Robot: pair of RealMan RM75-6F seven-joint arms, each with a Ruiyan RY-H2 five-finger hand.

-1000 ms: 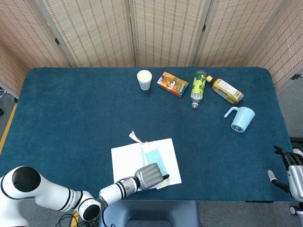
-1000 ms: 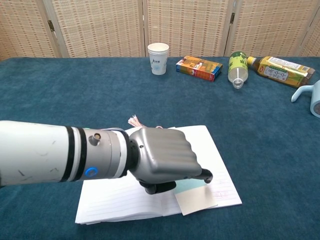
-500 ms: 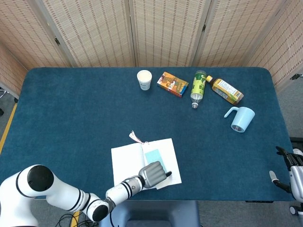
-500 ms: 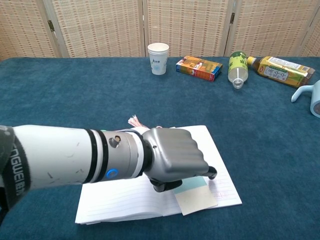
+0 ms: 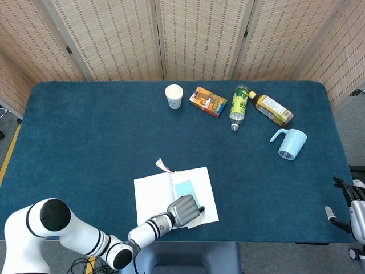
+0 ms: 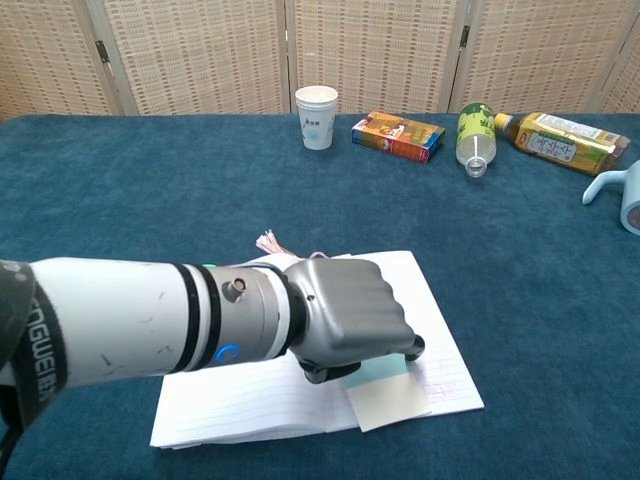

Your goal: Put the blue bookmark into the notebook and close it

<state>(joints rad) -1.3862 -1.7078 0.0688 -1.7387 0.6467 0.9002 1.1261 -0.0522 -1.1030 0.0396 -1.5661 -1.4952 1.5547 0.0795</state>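
Observation:
The open white notebook (image 5: 154, 195) (image 6: 250, 400) lies near the table's front edge, with a pink tassel (image 5: 163, 166) at its top. The light blue bookmark (image 5: 183, 188) rests on the right page, and its near end (image 6: 392, 395) sticks out past the page's front edge. My left hand (image 5: 183, 210) (image 6: 350, 318) sits on the bookmark with its fingers curled in and holds it against the page. The grip itself is hidden under the fist. My right hand (image 5: 345, 200) hangs off the table's right edge, fingers apart and holding nothing.
Along the far side stand a paper cup (image 5: 174, 96), an orange box (image 5: 207, 101), a lying green bottle (image 5: 239, 106) and a lying yellow bottle (image 5: 274, 109). A light blue mug (image 5: 289, 142) lies at the right. My left forearm (image 6: 130, 325) crosses the notebook's left page.
My left hand has shifted slightly farther over the right page, with the bookmark under it. The notebook stays open. The right hand has barely moved.

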